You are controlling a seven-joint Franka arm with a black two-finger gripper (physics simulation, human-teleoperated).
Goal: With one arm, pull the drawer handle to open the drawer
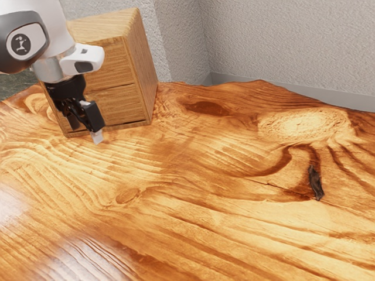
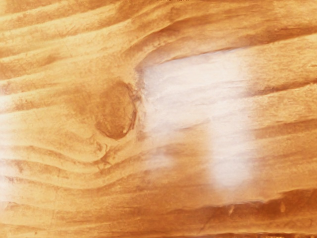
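Note:
A small wooden drawer cabinet stands on the table at the exterior view's upper left, and seams split its front into stacked drawers. No handle shows on the part of the front that I can see; my hand covers the lower left part of it. My black gripper hangs just in front of the bottom drawer, pointing down at the table. It stands open with nothing between its fingers, and one white fingertip is close above the wood. The wrist view looks straight down on the table top, with a dark knot.
The wooden table stretches wide toward the exterior view's right and front. A small dark crack marks it at the right. Grey textured walls close the far side behind the cabinet. A bright glare patch lies on the wood under my hand.

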